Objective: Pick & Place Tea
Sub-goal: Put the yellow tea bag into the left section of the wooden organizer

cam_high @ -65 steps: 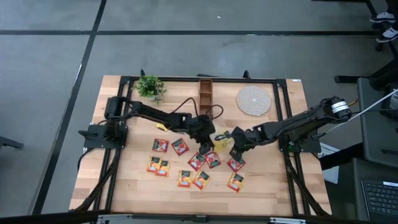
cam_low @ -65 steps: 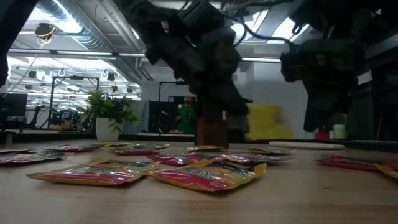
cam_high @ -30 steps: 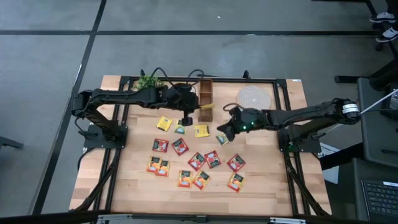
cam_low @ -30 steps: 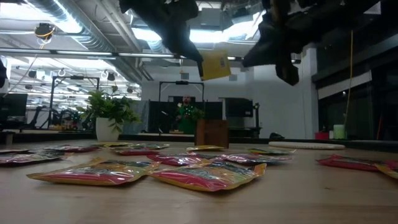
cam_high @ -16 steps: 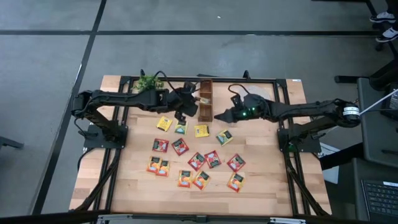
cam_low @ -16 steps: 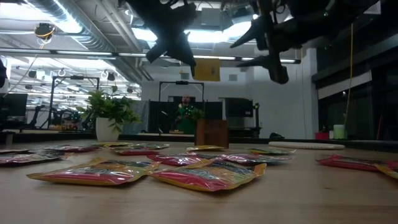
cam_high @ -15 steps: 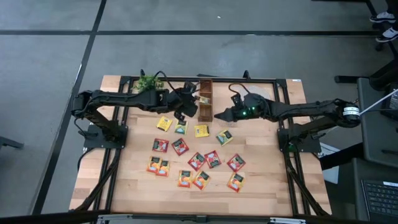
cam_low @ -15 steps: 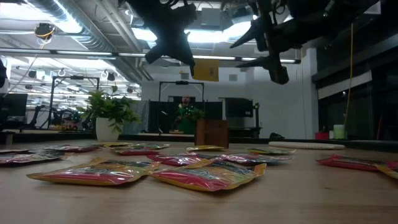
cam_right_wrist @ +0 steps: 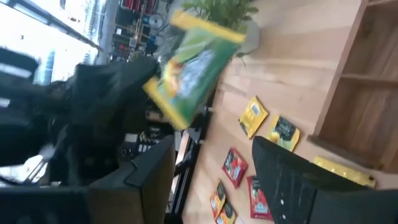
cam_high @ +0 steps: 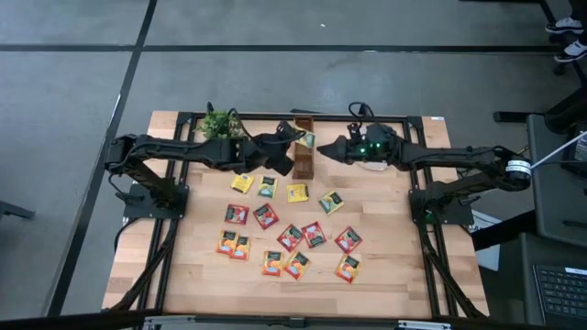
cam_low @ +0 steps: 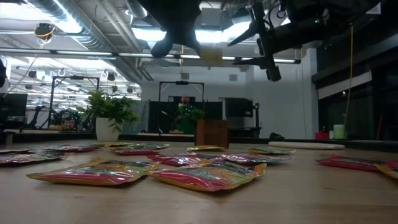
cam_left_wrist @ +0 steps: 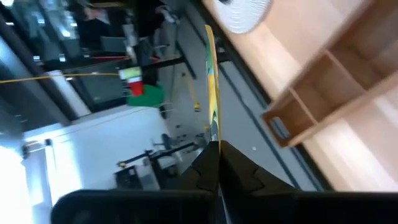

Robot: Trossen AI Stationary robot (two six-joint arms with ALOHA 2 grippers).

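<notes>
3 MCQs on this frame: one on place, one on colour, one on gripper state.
1. Where is the sachet that the left gripper holds?
A. Flat on the table's front edge
B. In the air at the wooden box
C. On the potted plant

2. What colour is that sachet?
A. Green with yellow edges
B. Red
C. Blue

3. What is the right gripper's state?
A. Shut on a sachet
B. Shut on the plant
C. Open, holding nothing

Key:
1 B: the left gripper pinches the sachet edge-on above the wooden box.
2 A: the right wrist view shows its green face and yellow border.
3 C: the right gripper has its fingers spread with nothing between them.
</notes>
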